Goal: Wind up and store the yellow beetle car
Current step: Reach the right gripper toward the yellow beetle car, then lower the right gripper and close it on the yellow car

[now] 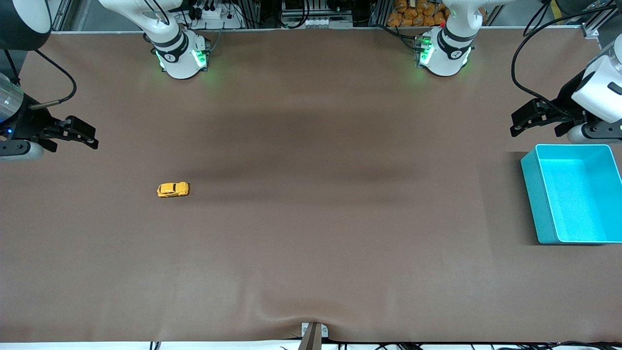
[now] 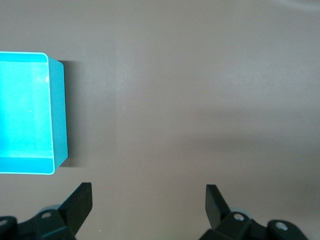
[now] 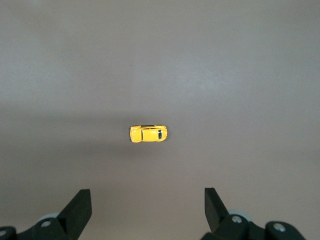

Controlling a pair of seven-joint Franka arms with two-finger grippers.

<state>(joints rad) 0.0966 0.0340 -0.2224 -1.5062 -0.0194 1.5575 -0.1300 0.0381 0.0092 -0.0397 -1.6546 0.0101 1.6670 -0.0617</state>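
The yellow beetle car (image 1: 173,189) stands on its wheels on the brown table toward the right arm's end. It also shows in the right wrist view (image 3: 148,134), apart from the fingers. My right gripper (image 1: 87,136) (image 3: 147,200) is open and empty, up over the table's edge at the right arm's end. My left gripper (image 1: 519,125) (image 2: 149,197) is open and empty, up over the table at the left arm's end, beside the turquoise bin (image 1: 530,194). The bin also shows in the left wrist view (image 2: 59,115) and holds nothing.
The two arm bases (image 1: 181,56) (image 1: 444,51) stand along the table's edge farthest from the front camera. A small clamp (image 1: 314,333) sits at the table's edge nearest the front camera. The brown cloth (image 1: 316,194) stretches between the car and the bin.
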